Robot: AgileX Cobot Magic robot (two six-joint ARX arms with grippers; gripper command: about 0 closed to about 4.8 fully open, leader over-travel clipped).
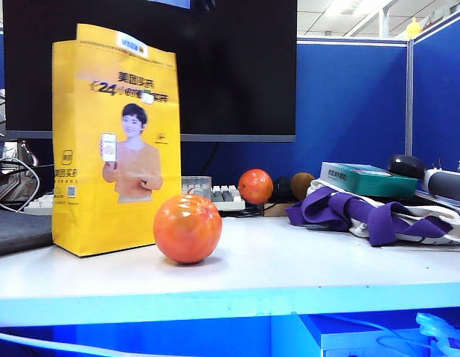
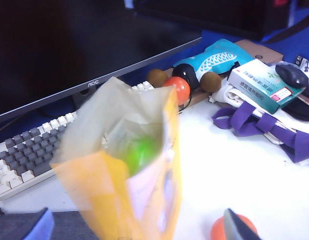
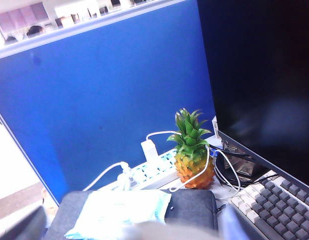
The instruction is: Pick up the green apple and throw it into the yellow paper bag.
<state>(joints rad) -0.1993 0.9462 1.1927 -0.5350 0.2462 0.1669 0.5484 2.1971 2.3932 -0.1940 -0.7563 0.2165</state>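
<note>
The yellow paper bag (image 1: 115, 141) stands upright at the left of the table. In the left wrist view I look down into its open mouth (image 2: 94, 185), where the green apple (image 2: 142, 152) shows as a blurred green ball inside the bag. My left gripper (image 2: 137, 232) is open above and in front of the bag. Its fingertips (image 2: 238, 227) stand wide to either side of the bag and touch nothing. My right gripper (image 3: 129, 232) is open too, its fingers (image 3: 24, 225) far apart with only a grey blur low between them. Neither gripper shows in the exterior view.
A large orange fruit (image 1: 187, 228) lies just in front of the bag, a smaller one (image 1: 254, 186) behind by the keyboard (image 2: 29, 155). A monitor (image 1: 237, 67) stands at the back. Purple straps (image 1: 364, 216), a teal box (image 1: 368, 178) and a mouse lie right. A pineapple (image 3: 193, 157) and grey sleeve (image 3: 194, 205) sit far left.
</note>
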